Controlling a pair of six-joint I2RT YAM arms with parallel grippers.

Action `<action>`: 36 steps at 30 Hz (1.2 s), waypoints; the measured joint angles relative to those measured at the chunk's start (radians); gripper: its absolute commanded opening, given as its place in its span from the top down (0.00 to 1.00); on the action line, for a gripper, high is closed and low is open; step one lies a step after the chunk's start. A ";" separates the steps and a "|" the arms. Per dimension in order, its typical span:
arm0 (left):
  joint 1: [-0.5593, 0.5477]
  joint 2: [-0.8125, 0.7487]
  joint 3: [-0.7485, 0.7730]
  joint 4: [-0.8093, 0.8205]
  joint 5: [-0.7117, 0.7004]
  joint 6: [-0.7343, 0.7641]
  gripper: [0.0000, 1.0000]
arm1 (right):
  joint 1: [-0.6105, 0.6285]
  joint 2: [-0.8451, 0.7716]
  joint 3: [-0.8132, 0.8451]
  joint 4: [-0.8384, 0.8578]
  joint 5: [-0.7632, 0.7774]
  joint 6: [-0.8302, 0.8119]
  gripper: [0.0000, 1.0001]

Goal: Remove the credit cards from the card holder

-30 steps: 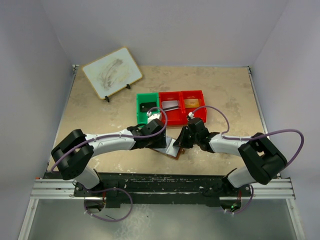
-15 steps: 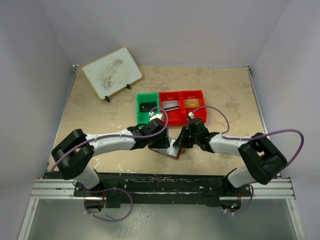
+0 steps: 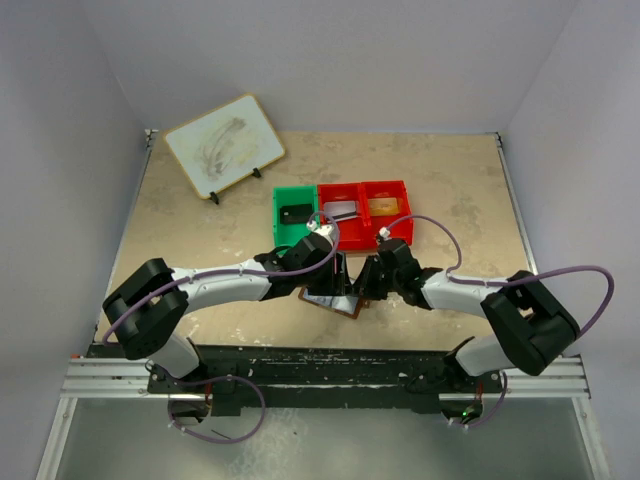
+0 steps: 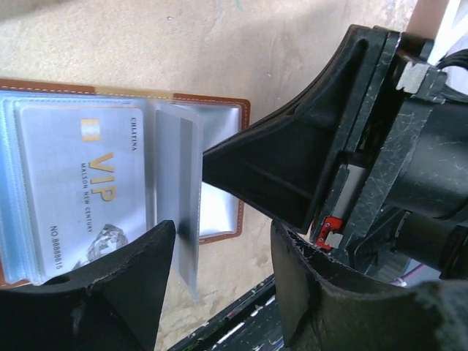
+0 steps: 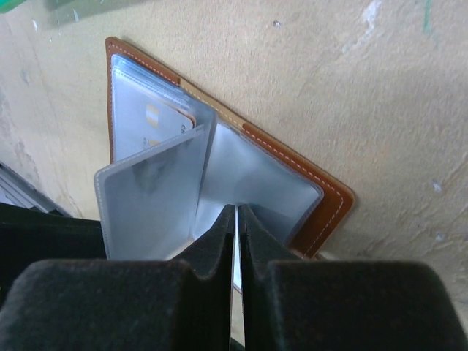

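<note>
Two arms are meeting over the card holder (image 3: 330, 299), and in the top view their wrists are hiding most of it; only its near part is showing. It is lying open on the table (image 3: 450, 180), near the front edge at the middle, just near of the bins.

One pair of fingers, on the right gripper (image 5: 235, 213), is shut with nothing between them, beside a raised clear sleeve (image 5: 235, 252) of the holder. The sleeve is standing to the left of the pads in the right wrist view, and its contents cannot be told. The left gripper (image 4: 223, 241) is hanging over the holder's right half with its jaws standing partly apart. Nothing is clamped between them. Its fingertips are in plain view in the left wrist view.

One card (image 4: 80, 183), printed VIP, is lying in the top sleeve on the left half. A second sleeve beside it is showing a dark stripe; whether that is a card is unclear. The number of sleeves stacked beneath is hard to make out.

One green bin (image 3: 294, 215) and two red bins (image 3: 365, 210) are sitting in a touching row at the table's middle. Their contents are too small to identify. One pale board (image 3: 225, 145) is standing tilted at the far left corner.
</note>
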 measured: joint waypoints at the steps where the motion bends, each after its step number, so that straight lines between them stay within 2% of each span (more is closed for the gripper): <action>1: 0.000 0.000 0.000 0.006 0.005 0.000 0.48 | 0.000 -0.006 -0.003 -0.003 0.000 0.001 0.93; 6: -0.004 0.004 0.000 0.031 0.039 0.001 0.48 | 0.001 -0.043 -0.006 -0.055 0.016 0.018 0.91; 11: -0.014 0.037 0.000 0.045 0.066 0.001 0.48 | 0.001 -0.120 -0.006 -0.166 0.097 0.045 0.90; 17: -0.020 0.037 0.000 0.033 0.039 0.011 0.47 | 0.001 -0.338 -0.006 -0.336 0.234 0.114 0.83; 23: -0.020 0.000 0.000 -0.011 -0.054 0.019 0.45 | 0.001 -0.492 -0.008 -0.385 0.291 0.131 0.82; 30: -0.017 -0.126 -0.001 -0.092 -0.251 0.010 0.41 | 0.001 -0.510 -0.107 -0.186 0.145 0.090 0.76; 33: -0.010 -0.158 -0.001 -0.136 -0.329 -0.008 0.39 | 0.001 -0.459 -0.130 -0.076 0.073 0.085 0.70; 36: 0.001 -0.171 -0.005 -0.176 -0.390 -0.023 0.33 | 0.001 -0.395 -0.130 0.026 0.021 0.081 0.66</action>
